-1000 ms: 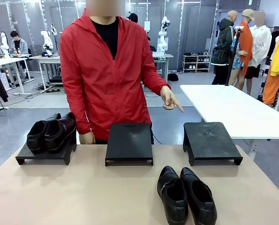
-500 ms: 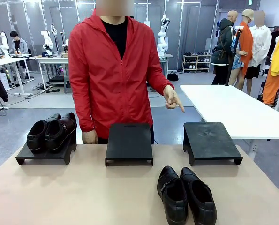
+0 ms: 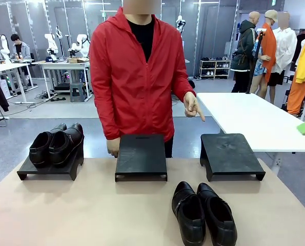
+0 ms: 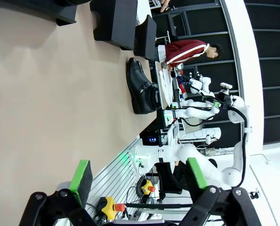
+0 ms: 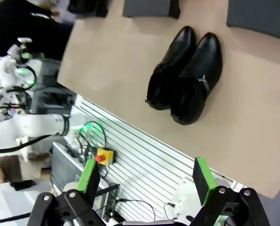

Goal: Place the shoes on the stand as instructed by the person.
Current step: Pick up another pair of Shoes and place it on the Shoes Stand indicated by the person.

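The middle stand (image 3: 141, 156) sits bare at the far edge of the tan surface (image 3: 75, 215), directly in front of the person (image 3: 142, 77). Left of it, with a gap between, the left stand (image 3: 39, 173) carries one pair of shoes (image 3: 57, 144). Right of it, also apart, the right stand (image 3: 229, 154) is bare. The person's hand (image 3: 192, 106) points down and to the right, above the gap on the middle stand's right. The second pair of shoes (image 3: 203, 212) stands side by side nearer than the middle stand and slightly to its right, close to the surface's near edge. Open surface spreads to the near left of the middle stand. The left gripper (image 4: 139, 174) and right gripper (image 5: 146, 178) hang at that near edge, fingers spread, holding nothing.
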Controlling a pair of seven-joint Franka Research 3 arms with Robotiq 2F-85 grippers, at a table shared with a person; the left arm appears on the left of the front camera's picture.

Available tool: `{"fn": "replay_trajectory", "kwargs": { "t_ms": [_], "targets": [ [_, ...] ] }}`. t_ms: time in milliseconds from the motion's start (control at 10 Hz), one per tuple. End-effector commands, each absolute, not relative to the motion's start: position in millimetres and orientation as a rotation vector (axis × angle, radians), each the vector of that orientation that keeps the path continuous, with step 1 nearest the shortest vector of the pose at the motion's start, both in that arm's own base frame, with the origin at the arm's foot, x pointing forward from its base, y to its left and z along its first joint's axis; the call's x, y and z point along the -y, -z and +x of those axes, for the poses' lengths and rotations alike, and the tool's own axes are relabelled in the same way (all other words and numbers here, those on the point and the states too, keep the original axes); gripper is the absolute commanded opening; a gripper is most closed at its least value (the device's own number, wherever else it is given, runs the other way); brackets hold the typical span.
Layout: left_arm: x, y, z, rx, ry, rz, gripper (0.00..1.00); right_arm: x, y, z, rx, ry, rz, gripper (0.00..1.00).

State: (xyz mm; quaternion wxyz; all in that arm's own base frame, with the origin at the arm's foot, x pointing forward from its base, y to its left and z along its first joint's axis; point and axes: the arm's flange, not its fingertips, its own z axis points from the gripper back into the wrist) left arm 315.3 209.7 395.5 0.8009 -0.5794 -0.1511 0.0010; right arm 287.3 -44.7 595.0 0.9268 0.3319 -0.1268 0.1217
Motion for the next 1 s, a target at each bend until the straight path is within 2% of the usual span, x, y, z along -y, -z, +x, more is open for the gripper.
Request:
{"fn": "replay_trajectory", "kwargs": {
  "t_ms": [0,200,500,900],
  "targets": [
    [-210,-396,312,0.323,0.011,-1.248,1.0,-8,-574,293,0.225,-0.23,0.569,1.0],
    [-210,-396,312,0.323,0.011,-1.248,1.0,-57,-556,291,0.195,-0.199,0.505,1.0],
    [-210,-396,312,0.323,0.011,-1.248,1.0,-122,-508,291,0.272,-0.132,0.317,1.0],
    [-210,-396,312,0.323,0.011,-1.248,1.0,-159,-452,310,0.185,-0.105,0.214,1.0]
  ]
}}
